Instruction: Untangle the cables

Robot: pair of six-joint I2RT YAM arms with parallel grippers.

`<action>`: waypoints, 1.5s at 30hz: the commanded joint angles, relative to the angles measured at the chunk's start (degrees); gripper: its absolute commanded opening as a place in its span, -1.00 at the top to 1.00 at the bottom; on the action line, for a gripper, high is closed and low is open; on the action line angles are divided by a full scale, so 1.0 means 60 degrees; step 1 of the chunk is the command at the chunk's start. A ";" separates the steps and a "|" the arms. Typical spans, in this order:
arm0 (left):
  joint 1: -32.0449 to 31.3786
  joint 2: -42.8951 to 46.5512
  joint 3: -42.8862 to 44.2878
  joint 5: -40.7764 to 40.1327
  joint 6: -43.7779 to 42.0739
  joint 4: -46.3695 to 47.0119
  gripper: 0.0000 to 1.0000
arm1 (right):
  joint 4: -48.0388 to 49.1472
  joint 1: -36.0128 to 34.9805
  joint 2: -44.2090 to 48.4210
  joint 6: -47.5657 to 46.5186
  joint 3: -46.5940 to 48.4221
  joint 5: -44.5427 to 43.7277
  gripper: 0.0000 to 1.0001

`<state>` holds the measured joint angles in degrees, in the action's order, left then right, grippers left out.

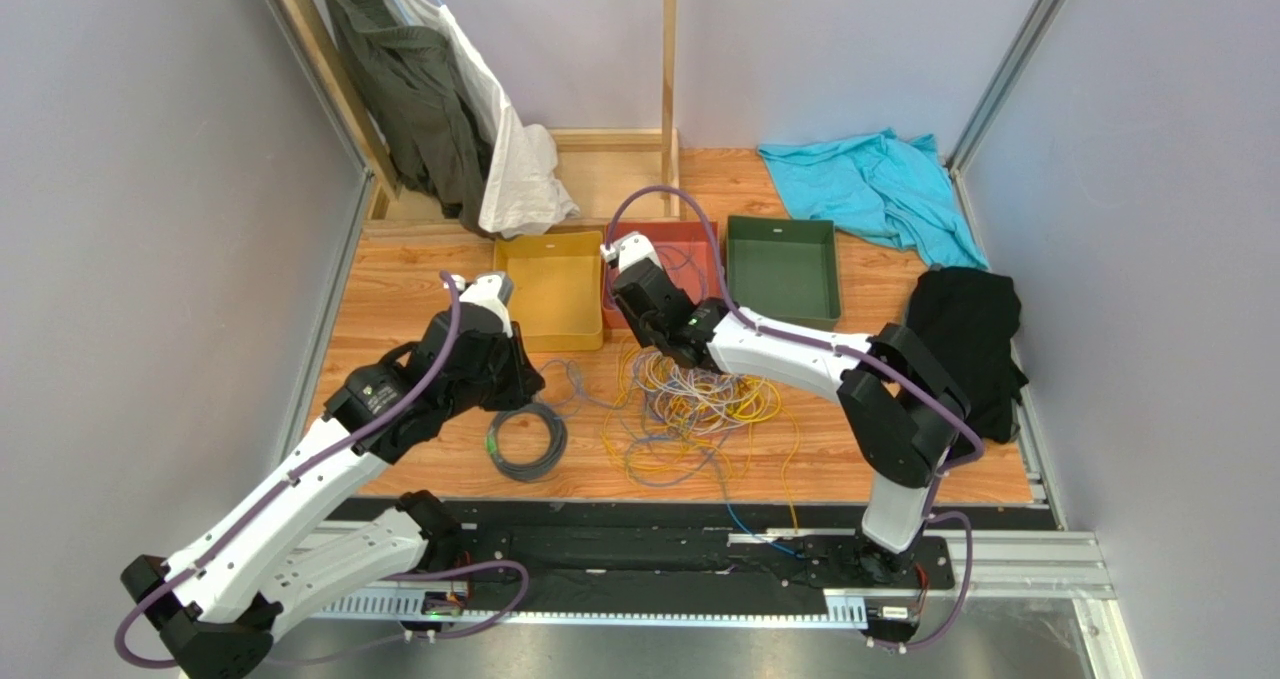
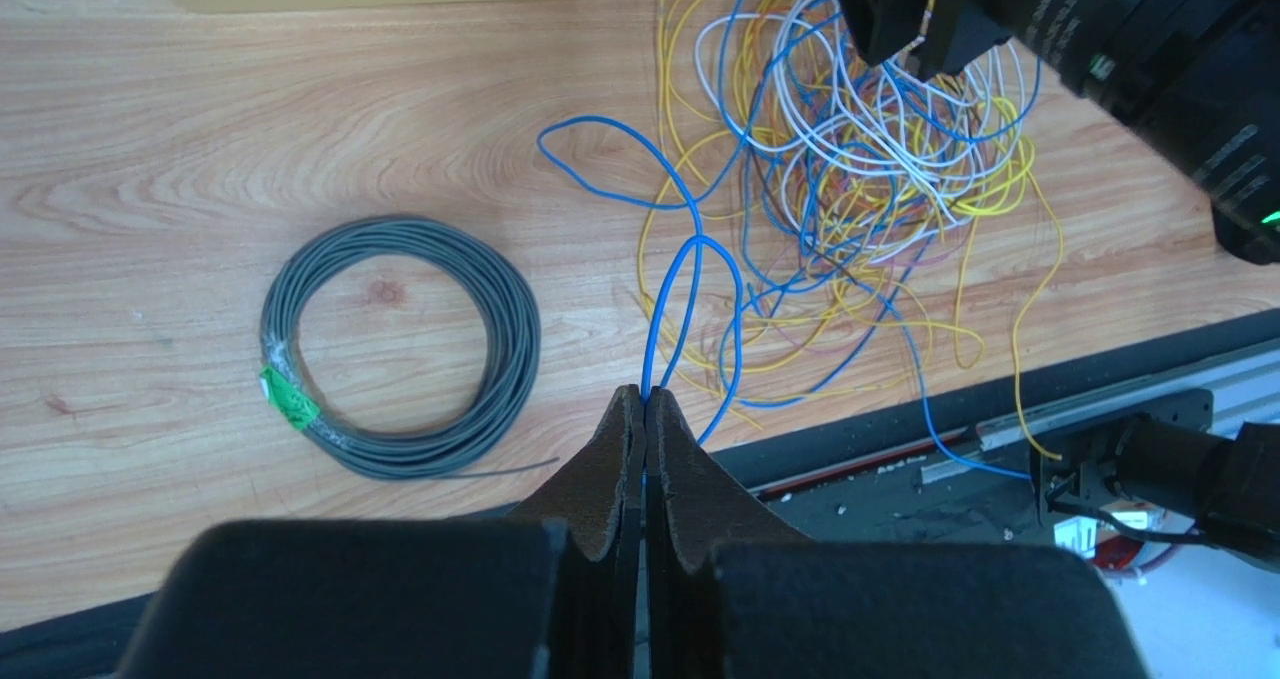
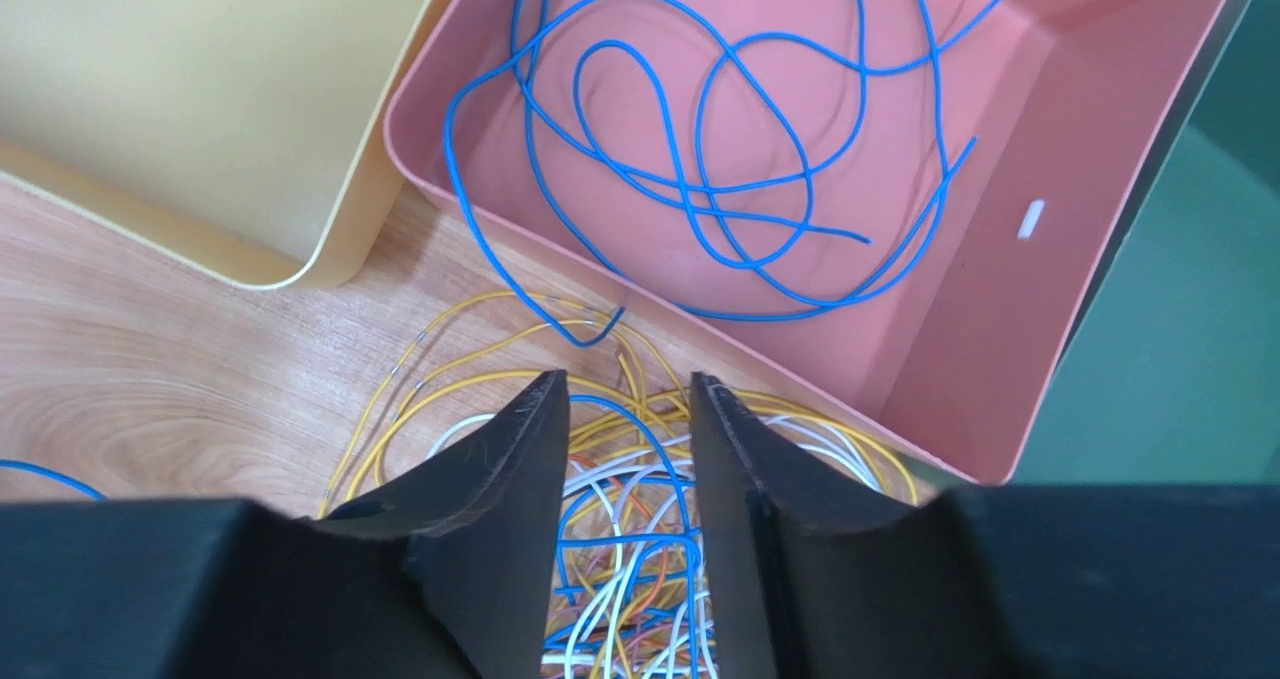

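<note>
From above, you have the cable tangle [image 1: 699,402] on the wooden table [image 1: 406,282] between the two arms, just in front of the yellow tray [image 1: 553,292], red tray [image 1: 703,259] and green tray [image 1: 781,267]. A gray coil [image 1: 526,442] lies apart on its left. The widest bare wood is on the left, beyond that coil, so that looks like your best room for pulling. In the left wrist view, the left gripper [image 2: 646,402] has its fingers pressed together on a doubled loop of blue cable [image 2: 694,267], which runs up into the heap. Draw it slowly and low, away from the heap, and ease off if the whole mass begins to follow. Steer past the coil, and watch the black rail [image 2: 842,432] at the near edge, where a blue and a yellow strand already hang over. In the right wrist view, the right gripper [image 3: 628,409] hovers over the tangle with its fingers spread and nothing between them. You would probably do well to lower it and pin the heap while the left pulls. The red tray's rim sits just beyond those fingertips, with loose blue cables [image 3: 706,207] inside and one strand trailing over the rim, so avoid snagging that.
</note>
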<state>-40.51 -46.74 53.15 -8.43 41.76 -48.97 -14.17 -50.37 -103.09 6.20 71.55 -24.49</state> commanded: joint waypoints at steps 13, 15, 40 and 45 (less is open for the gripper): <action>0.0014 -0.0017 0.0107 0.0379 0.0042 -0.0686 1.00 | 0.2860 -0.0819 -0.1012 -0.2146 -0.0353 -0.1792 0.02; 0.0014 -0.0046 0.0122 0.0423 0.0013 -0.0686 1.00 | 0.2992 -0.0833 -0.1041 -0.2131 -0.0353 -0.1719 0.02; 0.0014 -0.0472 0.0049 0.0569 -0.0119 -0.0466 1.00 | 0.2875 -0.0892 -0.1687 -0.2585 0.0395 -0.2642 1.00; 0.0014 -0.0398 0.0019 0.0540 -0.0090 -0.0393 1.00 | 0.2655 -0.0892 -0.0852 -0.2658 0.0467 -0.2700 1.00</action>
<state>-40.51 -49.78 53.15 -5.82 41.69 -52.66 0.27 -55.86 -114.61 -8.54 72.34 -38.11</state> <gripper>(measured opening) 0.008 0.011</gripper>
